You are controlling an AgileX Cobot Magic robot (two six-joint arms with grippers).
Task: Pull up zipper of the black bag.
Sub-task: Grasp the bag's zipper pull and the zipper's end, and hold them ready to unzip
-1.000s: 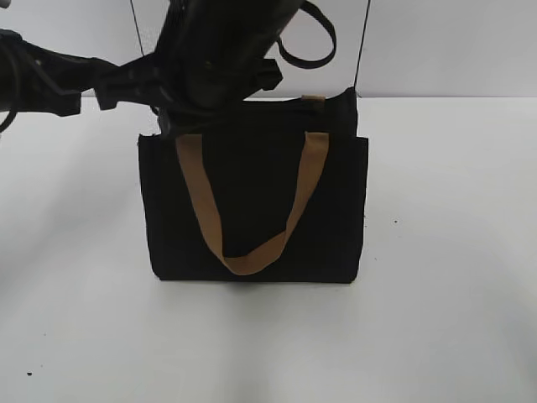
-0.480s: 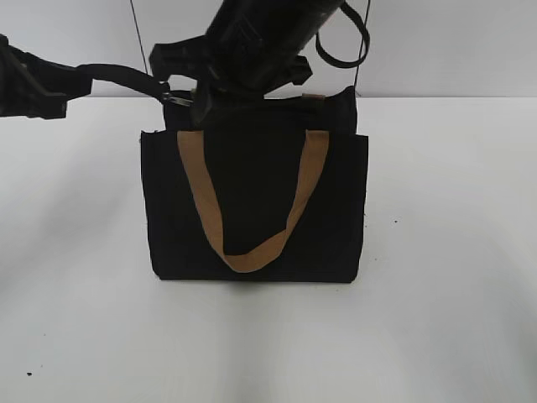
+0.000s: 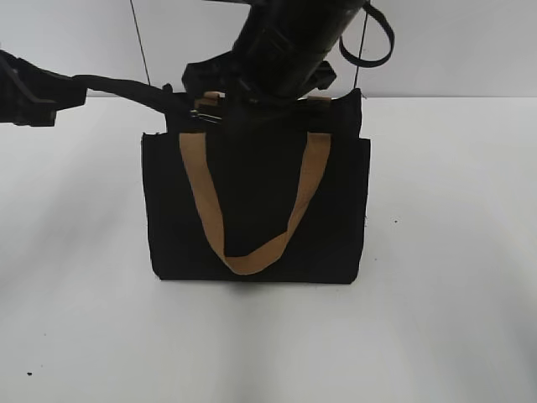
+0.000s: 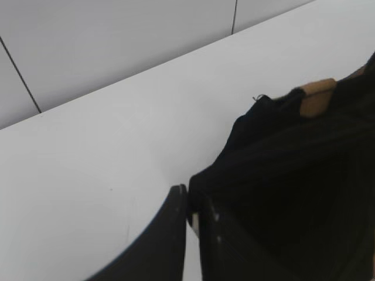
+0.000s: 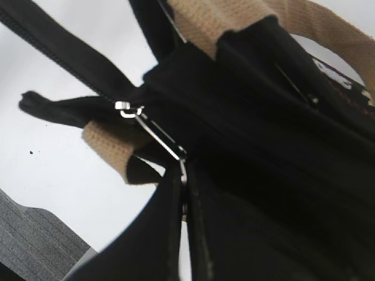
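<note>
Fingers of the right gripper (image 5: 183,193) are pressed together, pinching the silver pull tab (image 5: 153,136) of the zipper (image 3: 206,114) at the top left of the black bag (image 3: 256,210). Left gripper (image 4: 193,213) is clamped too, nipping the bag's black fabric end. Bag stands upright on the white table (image 3: 453,294), tan handle (image 3: 252,201) drooping down its front.

A bare test bench, likely a lab. The plain white table (image 3: 453,336) meets pale wall panels (image 3: 453,42) at the far side.
</note>
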